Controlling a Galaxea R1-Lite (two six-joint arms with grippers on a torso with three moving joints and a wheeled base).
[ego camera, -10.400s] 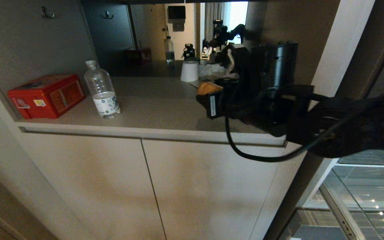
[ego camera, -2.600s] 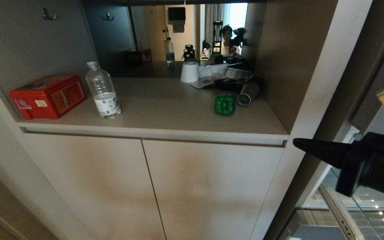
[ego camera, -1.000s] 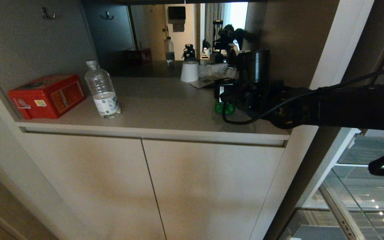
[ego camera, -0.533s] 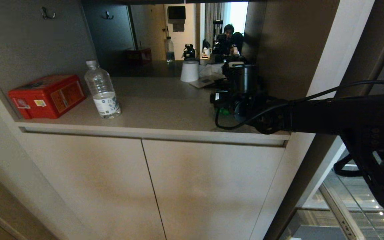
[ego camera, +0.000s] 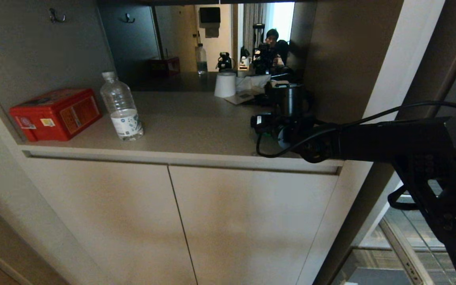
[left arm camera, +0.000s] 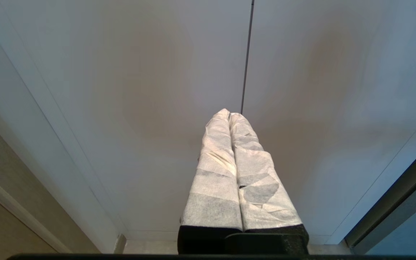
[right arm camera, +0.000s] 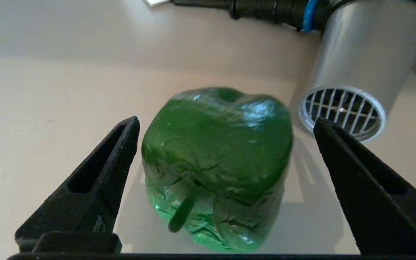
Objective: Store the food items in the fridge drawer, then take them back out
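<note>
Both right gripper [right arm camera: 226,126] jaws gape wide around bell pepper [right arm camera: 217,166], untouching

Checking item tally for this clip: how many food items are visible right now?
1: the green bell pepper on the counter, between the right pincer's open fingers. No potato is visible; it may be hidden.

from my feed the bell pepper [right arm camera: 217,166] sits on the counter [ego camera: 196,126] between the right gripper [right arm camera: 226,133] fingers, hair dryer [right arm camera: 359,83] just beside it, water bottle [ego camera: 122,107] and tin box [ego camera: 56,114] far left.
</note>
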